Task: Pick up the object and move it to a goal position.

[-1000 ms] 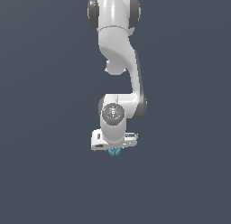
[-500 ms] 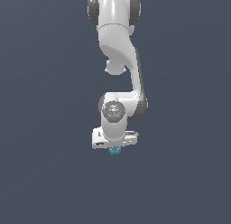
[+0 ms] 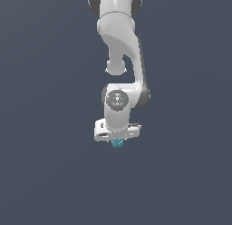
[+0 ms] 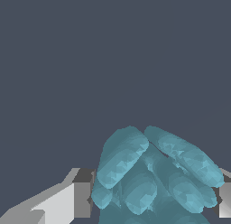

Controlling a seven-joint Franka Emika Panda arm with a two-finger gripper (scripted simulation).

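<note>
The arm has moved up, and the gripper point(image 3: 117, 141) stays clamped on the object point(image 3: 117, 143).

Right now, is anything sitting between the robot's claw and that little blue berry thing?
Nothing visible. The teal object already sits between the gripper fingers, one on each side. No goal marker shows.

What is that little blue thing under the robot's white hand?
A teal bumpy berry-like object sits under the white gripper. The wrist view shows it between the fingers. The gripper covers its top in the exterior view, and only plain dark background shows beneath it.
</note>
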